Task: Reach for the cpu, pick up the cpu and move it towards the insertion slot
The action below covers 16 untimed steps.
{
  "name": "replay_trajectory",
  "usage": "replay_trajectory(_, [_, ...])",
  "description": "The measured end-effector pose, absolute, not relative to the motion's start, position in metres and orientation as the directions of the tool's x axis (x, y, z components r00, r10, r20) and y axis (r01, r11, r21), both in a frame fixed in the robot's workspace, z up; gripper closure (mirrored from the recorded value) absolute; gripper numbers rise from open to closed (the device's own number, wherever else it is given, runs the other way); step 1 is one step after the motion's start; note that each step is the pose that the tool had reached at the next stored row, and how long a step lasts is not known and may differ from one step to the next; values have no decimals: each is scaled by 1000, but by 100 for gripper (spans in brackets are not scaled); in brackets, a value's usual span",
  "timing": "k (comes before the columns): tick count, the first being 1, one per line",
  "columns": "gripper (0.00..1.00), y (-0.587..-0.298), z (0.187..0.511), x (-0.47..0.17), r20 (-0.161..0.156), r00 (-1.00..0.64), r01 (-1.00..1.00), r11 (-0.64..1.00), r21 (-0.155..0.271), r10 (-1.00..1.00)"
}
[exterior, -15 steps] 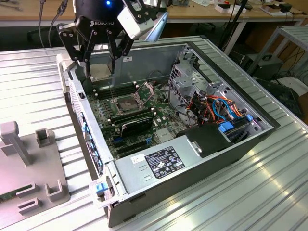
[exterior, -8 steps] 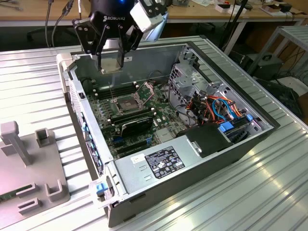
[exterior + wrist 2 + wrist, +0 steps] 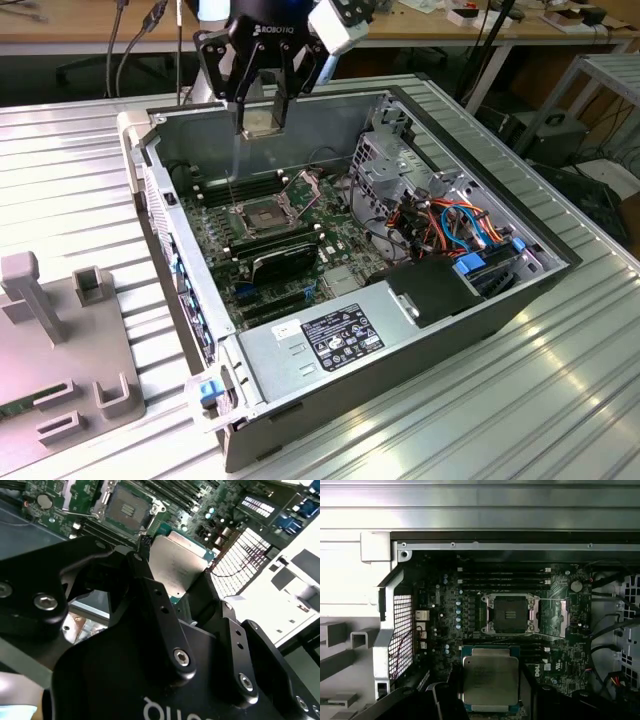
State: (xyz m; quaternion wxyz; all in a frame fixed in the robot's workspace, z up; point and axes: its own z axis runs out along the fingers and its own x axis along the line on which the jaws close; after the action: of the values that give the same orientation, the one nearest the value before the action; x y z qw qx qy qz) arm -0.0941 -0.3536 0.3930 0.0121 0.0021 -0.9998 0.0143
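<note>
My black gripper (image 3: 262,118) hangs above the motherboard in the open computer case, shut on the cpu (image 3: 263,124), a thin pale silvery square held flat between the fingers. In both wrist views the cpu (image 3: 176,564) (image 3: 489,679) sits gripped by its two opposite edges, well above the board. The insertion slot (image 3: 262,218) lies lower down on the green motherboard, its silver frame around a dark centre and its thin bracket swung open. In both wrist views the insertion slot (image 3: 125,507) (image 3: 510,614) shows beyond the cpu, apart from it.
The grey case wall (image 3: 300,110) rises behind the gripper. A black card (image 3: 283,260) and long memory slots (image 3: 240,190) flank the socket. A drive cage (image 3: 400,160), coloured cables (image 3: 450,225) and the power supply (image 3: 340,335) fill the exterior view's right. A grey fixture (image 3: 60,330) sits on the left.
</note>
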Motion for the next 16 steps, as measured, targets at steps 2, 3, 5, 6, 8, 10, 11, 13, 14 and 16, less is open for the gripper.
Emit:
replay_trajectory(2, [45,-347,393,-84,24,-1000,-5,1000,-30,-4])
replay_trajectory(3, [45,-346,393,-83,24,-1000,-2,1000,-30,-2])
replay_trajectory(5, [45,-346,392,-81,24,-1000,6,1000,-30,7])
replay_trajectory(6, [45,-346,392,-79,24,-1000,12,999,-30,13])
replay_trajectory(8, [45,-343,391,-74,24,-1000,19,999,-30,20])
replay_trajectory(10, [45,-338,391,-69,24,-999,23,999,-30,24])
replay_trajectory(11, [45,-338,391,-69,24,-999,24,999,-30,25])
replay_trajectory(13, [45,-338,391,-69,24,-999,24,999,-30,25])
replay_trajectory(14, [45,-338,391,-69,24,-999,25,999,-30,25])
replay_trajectory(16, [45,-338,391,-69,24,-999,25,999,-30,26])
